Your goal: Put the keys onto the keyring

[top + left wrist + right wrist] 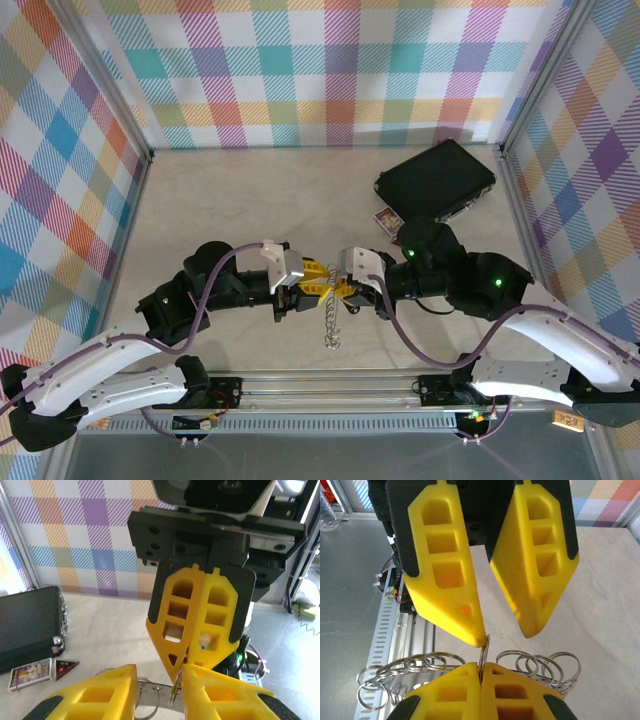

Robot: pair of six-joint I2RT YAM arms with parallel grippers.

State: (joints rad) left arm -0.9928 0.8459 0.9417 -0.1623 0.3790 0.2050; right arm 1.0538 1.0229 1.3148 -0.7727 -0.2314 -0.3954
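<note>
Two grippers meet over the keyring [333, 320].
The right wrist view shows the right gripper [480, 672] clamped on one of its loops and the left gripper [506, 636] parted, one tip against it; overhead, the keyring's links run toward the near edge.

Keyring [331, 318]: silvery chain of thin linked wire rings. From above, seen as a narrow strand running from the spot where the two hands meet toward the near edge of the tabletop [230, 200]. Up close, one ring [484, 650] edge-on and upright, pinched at its lower part between the closed fingertips of the right hand [481, 667], top just touching one fingertip of the left hand [505, 637], fingers there parted. Remaining rings spread in shiny overlapping loops to both sides below the pinch.
</note>
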